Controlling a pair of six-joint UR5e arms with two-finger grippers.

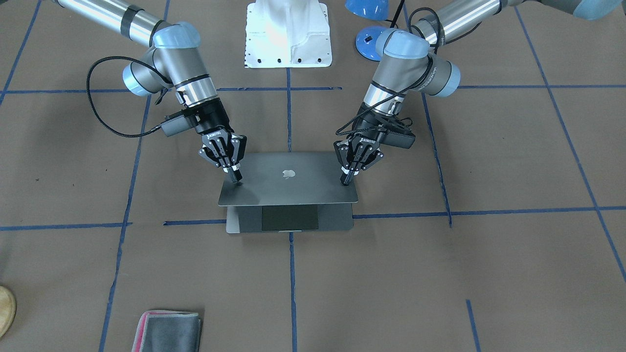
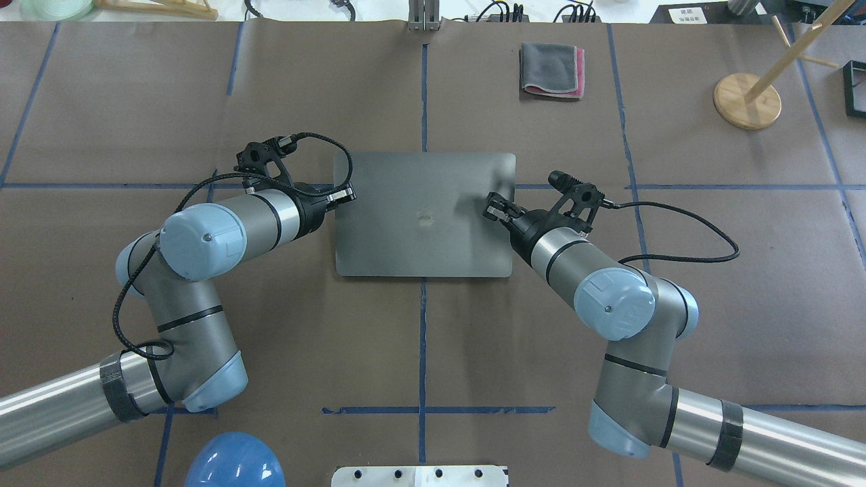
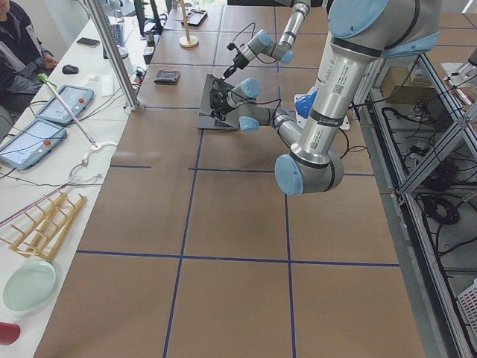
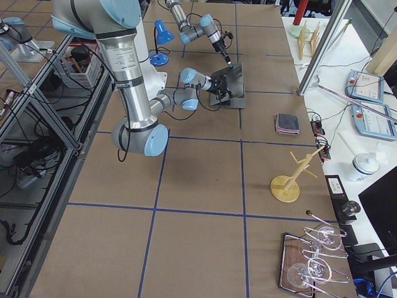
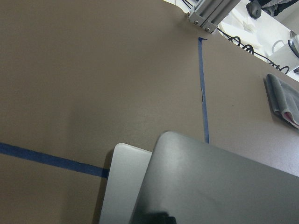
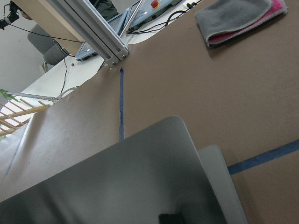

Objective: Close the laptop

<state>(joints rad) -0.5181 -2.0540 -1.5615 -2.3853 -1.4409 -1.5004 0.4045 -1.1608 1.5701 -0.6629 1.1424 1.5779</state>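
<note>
A wide table (image 1: 440, 274) covered in brown paper is marked into squares with blue tape. Two grey robot arms reach in over it, the left arm (image 2: 203, 237) and the right arm (image 2: 612, 304), meeting at a laptop (image 1: 337, 222) that sits at the middle of the table. The laptop is not fully shut: its grey lid (image 1: 293, 191) leans low over the base, and the trackpad (image 1: 289, 218) shows beneath the lid's front edge. The left gripper (image 1: 346, 181) has its fingers pinched together, holding nothing, tip touching the lid near one side edge. The right gripper (image 1: 237, 179) does the same near the opposite edge. Beyond the laptop, away from the robot and toward its right, lies a small folded grey-and-pink cloth (image 2: 552, 70).
</note>
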